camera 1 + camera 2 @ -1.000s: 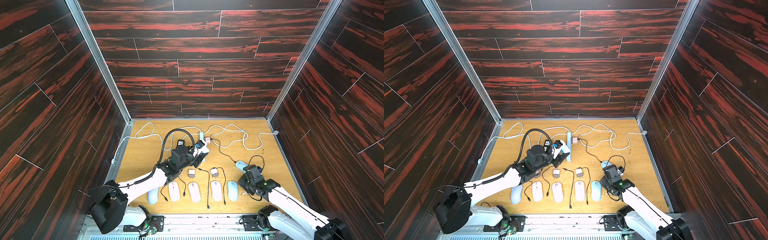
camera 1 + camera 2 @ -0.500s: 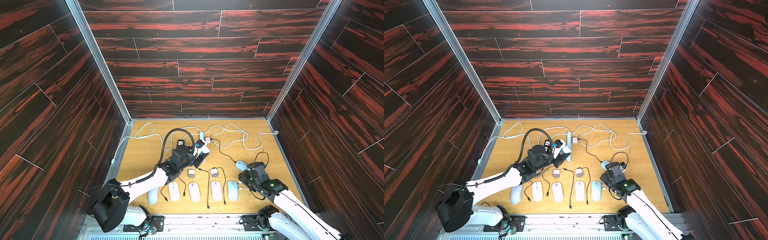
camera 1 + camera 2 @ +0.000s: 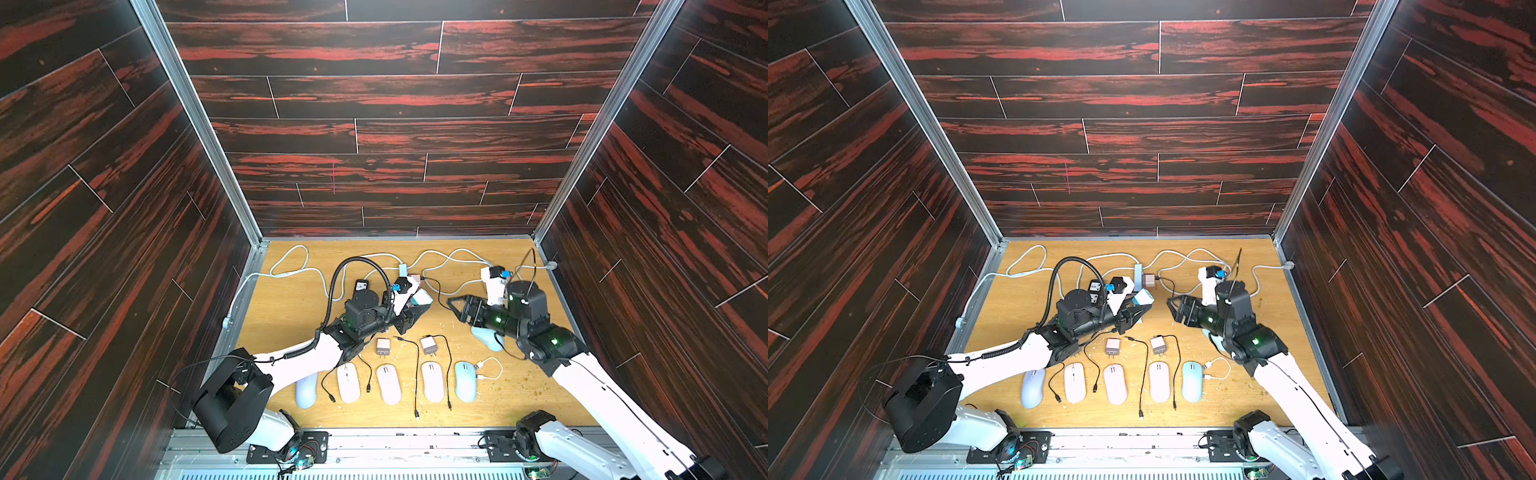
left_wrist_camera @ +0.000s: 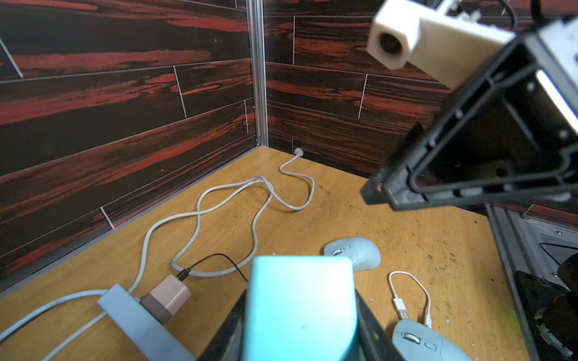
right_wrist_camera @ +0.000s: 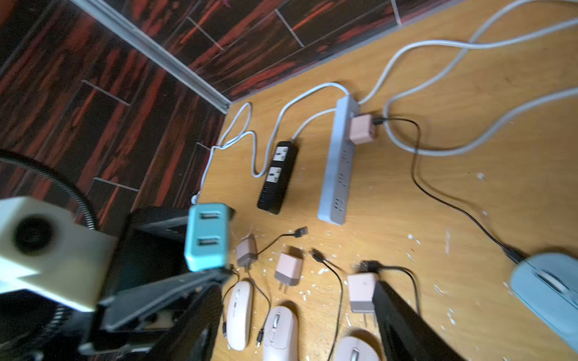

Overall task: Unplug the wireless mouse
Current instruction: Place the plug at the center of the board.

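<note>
A light blue wireless mouse point(image 5: 547, 290) point(image 4: 355, 251) lies on the wooden floor, half under my right arm in a top view point(image 3: 484, 336). A black cable point(image 5: 438, 193) runs from its nose to a pink charger point(image 5: 362, 128) point(image 3: 415, 279) plugged into the grey power strip point(image 5: 339, 162) point(image 4: 137, 325). My right gripper point(image 3: 457, 307) point(image 3: 1173, 305) point(image 5: 297, 337) hovers open above the floor, nothing between its fingers. My left gripper point(image 3: 415, 309) point(image 3: 1140, 309) is shut on a teal charger block point(image 4: 300, 309) point(image 5: 206, 237), held above the floor facing the right gripper.
Several mice point(image 3: 388, 384) lie in a row along the front edge with loose black cables between them. Three pink chargers point(image 3: 382, 346) lie unplugged behind them. A short white cable point(image 3: 488, 370) lies by the front blue mouse point(image 3: 464, 380). A black power strip point(image 5: 278, 176) and grey cords point(image 4: 259, 187) lie at the back.
My right gripper has opened, risen from the front right and moved towards the middle, uncovering the short white cable. The left arm and its teal charger have moved a little to the right.
</note>
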Motion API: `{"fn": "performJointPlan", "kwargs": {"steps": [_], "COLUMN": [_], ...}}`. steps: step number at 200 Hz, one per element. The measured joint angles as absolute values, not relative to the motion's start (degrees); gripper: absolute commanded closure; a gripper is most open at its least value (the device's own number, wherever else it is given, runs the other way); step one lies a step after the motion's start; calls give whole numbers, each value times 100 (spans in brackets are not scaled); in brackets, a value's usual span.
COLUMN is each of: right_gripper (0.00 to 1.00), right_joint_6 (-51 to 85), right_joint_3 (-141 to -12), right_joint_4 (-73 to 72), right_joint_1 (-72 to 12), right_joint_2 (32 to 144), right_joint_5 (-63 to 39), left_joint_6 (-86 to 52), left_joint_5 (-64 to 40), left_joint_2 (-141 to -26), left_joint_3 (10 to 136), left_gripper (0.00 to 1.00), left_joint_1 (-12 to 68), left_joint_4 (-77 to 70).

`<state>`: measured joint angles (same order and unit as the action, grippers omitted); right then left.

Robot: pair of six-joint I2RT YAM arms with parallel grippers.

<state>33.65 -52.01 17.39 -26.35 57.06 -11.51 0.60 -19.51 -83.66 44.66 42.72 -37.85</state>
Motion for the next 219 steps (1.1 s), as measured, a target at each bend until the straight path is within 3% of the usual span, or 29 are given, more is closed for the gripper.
{"fn": "performJointPlan", "kwargs": {"steps": [60,97,164,219], "right_gripper": [26,34,39,52], "right_joint_6": [3229,3229,3234,3334], "right_joint_3": [-5393,-5395,-5476,-5489], "right_joint_4": [1798,1804,2178,2069], "right_joint_1": [-2635,-2635,-2635,-2635], "right_joint_2": [6045,6139,6484,6576], "right_joint_5": [-2322,-2744,-2797,-2989], "left_joint_6": [193,242,322,320], "left_joint_5": [-2150,-2287,-2331,-2456], "left_joint_2": [-8545,-8687,-8698,-8698], "left_joint_3": [4431,4431,4436,4436], "left_gripper": [100,100,100,100], "left_joint_1": [4545,4545,4545,4545], "left_joint_4": [-3983,-4001,-4001,-4047]}}
